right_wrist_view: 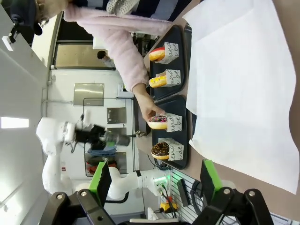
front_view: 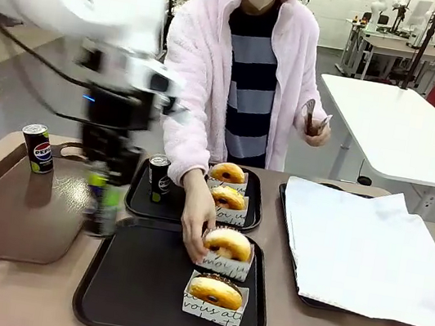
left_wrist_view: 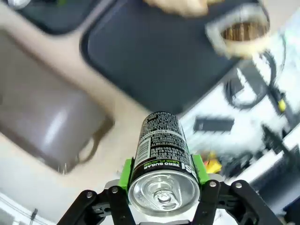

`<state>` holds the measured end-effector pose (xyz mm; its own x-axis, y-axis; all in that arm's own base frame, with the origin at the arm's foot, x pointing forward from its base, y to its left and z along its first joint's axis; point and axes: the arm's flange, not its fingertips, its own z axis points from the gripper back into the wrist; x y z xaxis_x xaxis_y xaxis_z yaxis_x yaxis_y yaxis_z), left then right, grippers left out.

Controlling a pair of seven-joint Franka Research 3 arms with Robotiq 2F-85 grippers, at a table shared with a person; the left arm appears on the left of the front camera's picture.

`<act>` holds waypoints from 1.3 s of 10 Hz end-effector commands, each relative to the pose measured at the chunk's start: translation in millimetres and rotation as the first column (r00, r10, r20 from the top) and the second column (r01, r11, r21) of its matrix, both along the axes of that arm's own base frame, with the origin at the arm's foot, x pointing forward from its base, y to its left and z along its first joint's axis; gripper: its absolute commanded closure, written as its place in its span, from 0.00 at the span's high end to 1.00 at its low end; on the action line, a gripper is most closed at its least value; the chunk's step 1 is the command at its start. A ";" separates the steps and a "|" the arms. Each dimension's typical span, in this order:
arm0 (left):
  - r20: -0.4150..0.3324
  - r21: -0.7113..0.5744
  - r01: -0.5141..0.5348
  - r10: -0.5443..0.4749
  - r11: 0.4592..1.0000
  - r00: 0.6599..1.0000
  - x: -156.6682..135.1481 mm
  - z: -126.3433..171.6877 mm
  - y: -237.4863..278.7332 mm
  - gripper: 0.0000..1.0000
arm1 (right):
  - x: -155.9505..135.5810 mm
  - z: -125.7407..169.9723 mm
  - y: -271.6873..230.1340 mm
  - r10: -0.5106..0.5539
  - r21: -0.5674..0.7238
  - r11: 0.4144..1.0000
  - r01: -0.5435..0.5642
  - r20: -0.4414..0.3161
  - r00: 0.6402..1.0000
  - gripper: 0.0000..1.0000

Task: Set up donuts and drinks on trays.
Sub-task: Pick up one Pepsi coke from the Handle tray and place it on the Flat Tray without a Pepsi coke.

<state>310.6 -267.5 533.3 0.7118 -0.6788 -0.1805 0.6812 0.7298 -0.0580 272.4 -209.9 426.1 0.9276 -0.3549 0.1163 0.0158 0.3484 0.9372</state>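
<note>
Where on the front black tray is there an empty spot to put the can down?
The near tray is bare across its whole left half, beside the left gripper holding a can. Its right side is crowded: two donuts in paper sleeves, with the person's hand on the farther one.

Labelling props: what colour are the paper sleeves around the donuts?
White with dark script lettering on each paper sleeve; clearest in the front view.
</note>
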 end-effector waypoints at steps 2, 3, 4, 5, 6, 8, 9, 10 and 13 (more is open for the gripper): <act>0.043 -0.011 -0.031 0.031 0.999 0.999 -30.9 16.1 56.5 0.59 | 0.2 -0.2 -1.3 0.003 0.010 1.000 -0.003 0.012 1.000 1.00; 0.047 -0.014 -0.028 0.029 1.000 0.998 -27.5 14.1 54.5 0.59 | 0.2 -0.2 -1.3 0.003 0.010 1.000 -0.003 0.012 1.000 1.00; 0.061 -0.024 -0.035 0.037 0.999 0.997 -26.2 14.6 52.2 0.59 | 0.2 -0.2 -1.3 0.003 0.010 1.000 -0.003 0.012 1.000 1.00; 0.096 -0.039 -0.063 0.067 0.997 0.993 -21.2 14.3 49.0 0.59 | 0.2 -0.2 -1.3 0.003 0.010 1.000 -0.003 0.012 1.000 1.00; 0.204 -0.059 -0.197 0.205 0.979 0.957 -1.3 7.1 35.2 0.59 | 0.2 -0.2 -1.3 0.003 0.010 1.000 -0.003 0.012 1.000 1.00; 0.237 -0.050 -0.226 0.231 0.973 0.943 32.0 -23.6 0.9 0.59 | 0.2 -0.2 -1.3 0.003 0.010 1.000 -0.003 0.012 1.000 1.00; 0.241 -0.036 -0.228 0.230 0.973 0.943 42.3 -40.7 -14.3 0.59 | 0.2 -0.2 -1.3 0.003 0.010 1.000 -0.003 0.012 1.000 1.00; 0.244 -0.052 -0.235 0.240 0.971 0.939 50.2 -54.2 -25.3 0.59 | 0.2 -0.2 -1.3 0.003 0.010 1.000 -0.003 0.012 1.000 1.00; 0.222 -0.108 -0.260 0.278 0.960 0.935 63.4 -79.8 -42.4 0.59 | 0.2 -0.2 -1.3 0.003 0.010 1.000 -0.003 0.012 1.000 1.00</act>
